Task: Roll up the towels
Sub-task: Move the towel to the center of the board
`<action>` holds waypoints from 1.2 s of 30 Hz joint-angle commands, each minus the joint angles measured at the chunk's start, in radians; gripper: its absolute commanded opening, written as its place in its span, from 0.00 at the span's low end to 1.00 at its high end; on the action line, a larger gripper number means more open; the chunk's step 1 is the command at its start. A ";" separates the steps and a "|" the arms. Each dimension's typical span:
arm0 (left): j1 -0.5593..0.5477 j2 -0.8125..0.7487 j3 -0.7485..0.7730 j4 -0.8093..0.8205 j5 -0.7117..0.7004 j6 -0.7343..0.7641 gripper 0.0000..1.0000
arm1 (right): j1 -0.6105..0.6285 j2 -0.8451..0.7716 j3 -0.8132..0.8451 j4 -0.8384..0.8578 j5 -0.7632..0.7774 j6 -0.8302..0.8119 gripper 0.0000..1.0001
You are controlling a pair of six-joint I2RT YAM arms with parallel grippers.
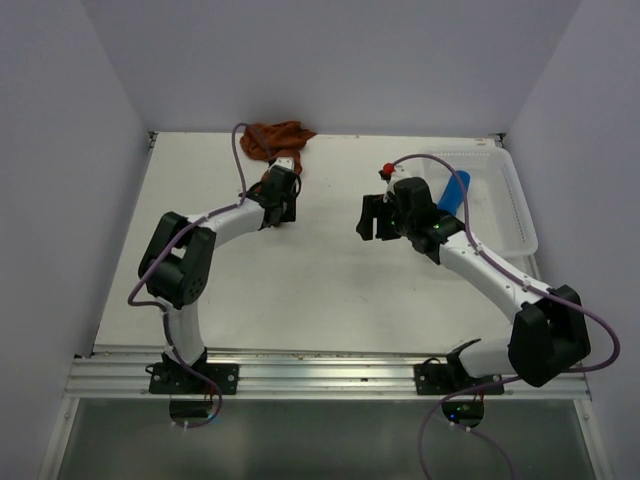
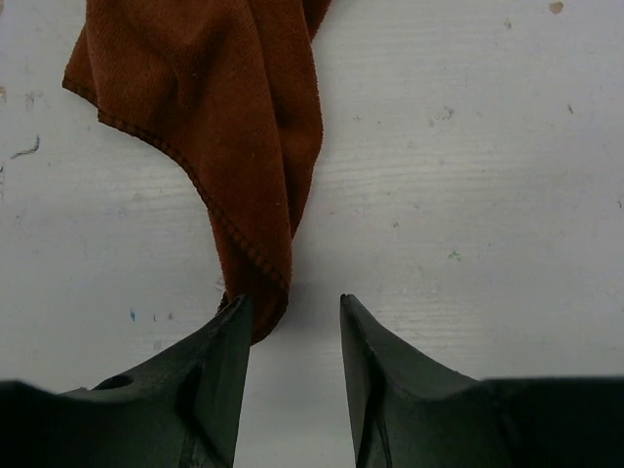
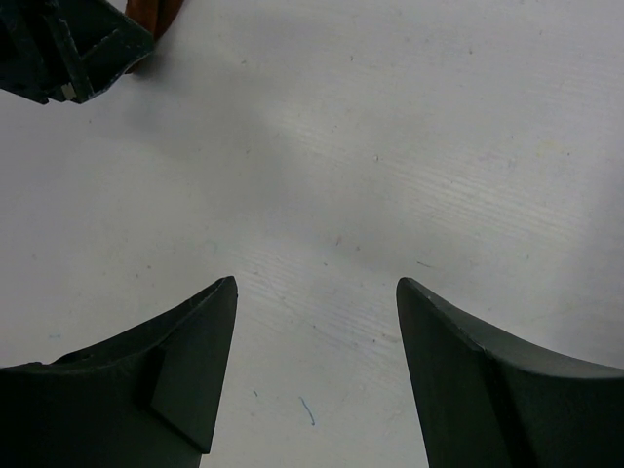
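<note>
The rust-brown towel (image 1: 274,139) lies bunched at the far edge of the table (image 1: 320,300), left of centre, with a narrow tail running from the heap toward the near side; in the left wrist view that tail (image 2: 244,146) hangs down the picture as a tapering strip, wide at the top and narrowing to a corner, so its long axis runs from the far edge toward the left gripper (image 2: 292,312); the corner reaches the inner side of the gripper's left finger (image 2: 219,380) and seems to touch it, while the jaws stand parted with bare table between them, nothing clamped. The blue towel (image 1: 455,190) lies in the white mesh basket (image 1: 520,215) at the right, a short roll-like shape whose long axis runs roughly far to near, partly hidden by the right arm; the right gripper (image 3: 317,292) hangs over bare table near the centre, its fingers spread wide and holding nothing.
</note>
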 commanded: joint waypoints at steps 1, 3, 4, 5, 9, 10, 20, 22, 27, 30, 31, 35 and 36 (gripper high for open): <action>0.010 0.017 0.044 0.059 -0.032 0.015 0.46 | 0.002 0.010 -0.015 0.064 -0.028 0.021 0.70; 0.012 0.042 0.050 0.061 -0.049 0.021 0.48 | 0.002 0.024 -0.016 0.072 -0.052 0.035 0.70; 0.015 0.052 0.062 0.055 -0.051 0.023 0.48 | 0.002 0.027 -0.016 0.075 -0.062 0.041 0.70; 0.015 0.062 0.067 0.049 -0.052 0.021 0.48 | 0.002 0.030 -0.016 0.076 -0.065 0.041 0.70; 0.020 0.098 0.062 0.056 -0.065 0.014 0.45 | 0.002 0.033 -0.020 0.084 -0.074 0.046 0.70; 0.024 0.103 0.061 0.056 -0.069 0.011 0.45 | 0.001 0.033 -0.021 0.084 -0.077 0.049 0.70; 0.039 0.095 0.033 0.052 -0.058 -0.003 0.02 | 0.001 0.029 -0.020 0.073 -0.074 0.048 0.70; 0.039 0.062 0.014 0.056 -0.049 -0.006 0.00 | 0.004 0.026 -0.020 0.069 -0.073 0.046 0.70; 0.039 -0.042 -0.042 0.052 -0.023 -0.020 0.00 | 0.004 0.021 -0.015 0.044 -0.073 0.046 0.70; 0.039 -0.124 -0.086 0.046 -0.008 -0.031 0.00 | 0.004 0.014 -0.006 0.032 -0.068 0.044 0.70; 0.039 -0.148 -0.105 0.044 -0.005 -0.034 0.00 | 0.004 0.004 -0.001 0.021 -0.066 0.044 0.70; 0.039 -0.276 -0.157 0.036 0.030 -0.043 0.00 | 0.002 -0.016 0.014 -0.002 -0.071 0.052 0.70; 0.039 -0.329 -0.167 0.027 0.041 -0.048 0.00 | 0.002 -0.019 0.017 -0.010 -0.074 0.052 0.70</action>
